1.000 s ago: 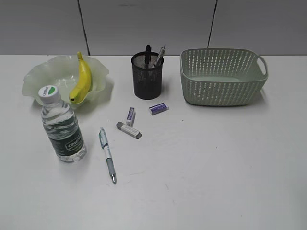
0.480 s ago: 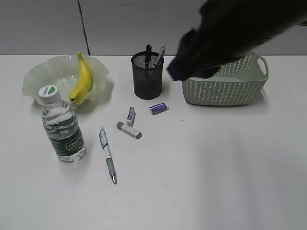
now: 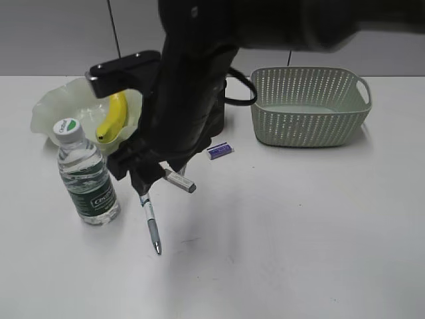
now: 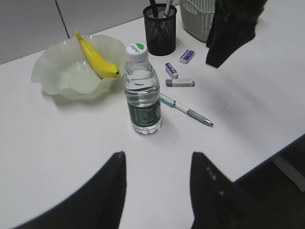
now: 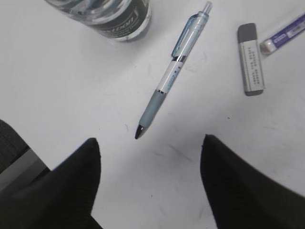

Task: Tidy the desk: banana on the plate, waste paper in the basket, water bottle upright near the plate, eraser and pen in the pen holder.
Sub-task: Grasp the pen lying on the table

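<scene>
Looking along the surface point(image 3: 299, 232) in the exterior view, the right arm reaches across the middle, its right gripper point(image 3: 143, 179) hanging just above the upper end of the pen point(image 3: 151, 226), which lies flat near the water bottle point(image 3: 86, 176). That bottle stands upright beside the plate point(image 3: 50, 109), and the banana point(image 3: 114, 118) rests inside the plate, so those parts look done. The basket point(image 3: 309, 106) sits at the right; no waste paper shows.

From the left wrist, the left gripper point(image 4: 157, 186) has its jaws parted and empty, well apart from the bottle. The pen holder point(image 4: 161, 31) already carries pens, with three erasers point(image 4: 180, 82) lying loose between it and the pen.

From the right wrist, the right gripper's jaws stand released on either side of the pen's tip, holding nothing, probably lined up for a pick.
</scene>
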Controlling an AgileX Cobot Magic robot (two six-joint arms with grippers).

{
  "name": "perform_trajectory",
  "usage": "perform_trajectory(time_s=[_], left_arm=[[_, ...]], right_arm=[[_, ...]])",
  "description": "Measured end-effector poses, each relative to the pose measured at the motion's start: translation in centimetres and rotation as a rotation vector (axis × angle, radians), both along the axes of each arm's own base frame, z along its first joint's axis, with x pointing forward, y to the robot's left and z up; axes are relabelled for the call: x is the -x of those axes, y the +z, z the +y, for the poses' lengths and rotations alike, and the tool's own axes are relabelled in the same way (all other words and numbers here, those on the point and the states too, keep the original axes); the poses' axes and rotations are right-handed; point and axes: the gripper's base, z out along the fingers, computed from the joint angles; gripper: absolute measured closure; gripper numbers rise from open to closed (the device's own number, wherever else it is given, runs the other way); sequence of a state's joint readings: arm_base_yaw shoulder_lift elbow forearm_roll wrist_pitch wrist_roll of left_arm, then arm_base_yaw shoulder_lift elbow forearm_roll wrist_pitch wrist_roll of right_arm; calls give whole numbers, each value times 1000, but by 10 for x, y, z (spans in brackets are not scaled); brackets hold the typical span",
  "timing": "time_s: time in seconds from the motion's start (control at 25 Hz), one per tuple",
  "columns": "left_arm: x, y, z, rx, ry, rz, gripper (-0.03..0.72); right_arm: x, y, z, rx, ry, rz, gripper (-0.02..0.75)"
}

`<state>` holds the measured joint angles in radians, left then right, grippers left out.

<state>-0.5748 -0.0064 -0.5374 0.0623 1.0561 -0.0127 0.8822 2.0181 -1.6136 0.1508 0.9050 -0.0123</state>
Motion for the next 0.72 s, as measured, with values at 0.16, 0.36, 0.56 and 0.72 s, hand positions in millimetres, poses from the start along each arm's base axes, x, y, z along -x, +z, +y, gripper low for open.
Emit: perform_trajectory(time_s=[0.16, 0.36, 0.56, 0.72], left_arm=[[0, 0, 0, 1, 0, -1, 405], [0, 0, 0, 1, 0, -1, 449], [0, 0, 0, 1, 0, -2, 456], [0, 0, 0, 1, 0, -2, 457]], right_arm=[[-7, -36, 21, 34, -23, 64, 179], [-12, -78, 25, 106, -51, 113, 174], [-14, -108, 27, 150, -53, 141, 176], [-15, -118, 28, 154, -58, 139, 227]])
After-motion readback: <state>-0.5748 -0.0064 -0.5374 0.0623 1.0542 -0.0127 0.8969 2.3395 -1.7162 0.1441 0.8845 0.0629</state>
